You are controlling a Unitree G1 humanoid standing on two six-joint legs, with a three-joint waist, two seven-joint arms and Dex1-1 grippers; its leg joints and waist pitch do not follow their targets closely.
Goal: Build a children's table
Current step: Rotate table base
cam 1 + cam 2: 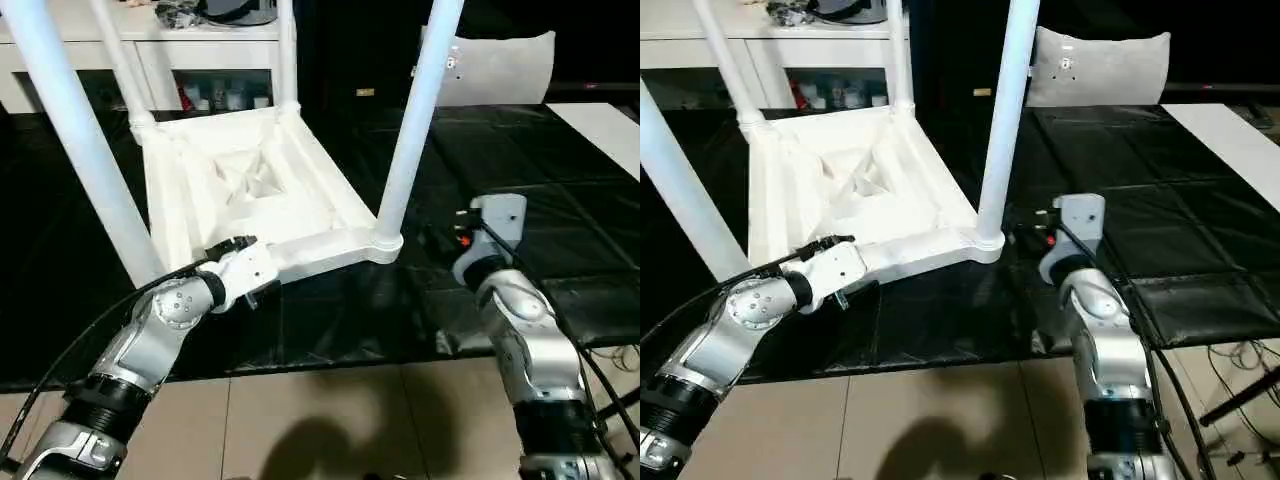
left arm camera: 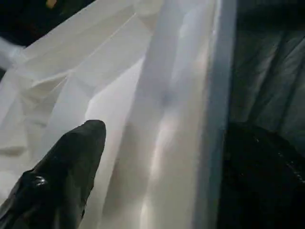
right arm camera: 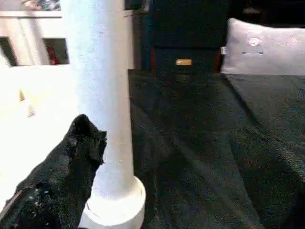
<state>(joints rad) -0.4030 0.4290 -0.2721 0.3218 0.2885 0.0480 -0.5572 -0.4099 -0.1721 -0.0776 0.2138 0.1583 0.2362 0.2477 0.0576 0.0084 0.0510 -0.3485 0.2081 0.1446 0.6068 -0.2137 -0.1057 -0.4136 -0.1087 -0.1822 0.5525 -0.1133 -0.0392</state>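
I see the white tabletop (image 1: 250, 195) lying upside down, ribbed underside up, its near rim at my left claw (image 1: 238, 250); four legs (image 1: 415, 120) stand in its corner sockets, nearest just beside my right claw (image 1: 1045, 222).

1. The room is bright enough to see well. The white tabletop (image 1: 255, 190) shines the most and looks washed out in places.
2. The black mat (image 1: 520, 190) around the tabletop is shiny and shows pale streaks of glare.
3. A big dark shadow (image 1: 320, 440) lies on the tan floor (image 1: 940, 420) in front of the tabletop, so light seems to come from above and behind.
4. In the left wrist view the tabletop rim is soft and blurry, and the black finger (image 2: 62, 176) close up is blurry too.
5. In the right wrist view the leg (image 3: 102, 95) looks grainy, the near finger (image 3: 57, 181) is fuzzy, and the tabletop beside it glows plain white.
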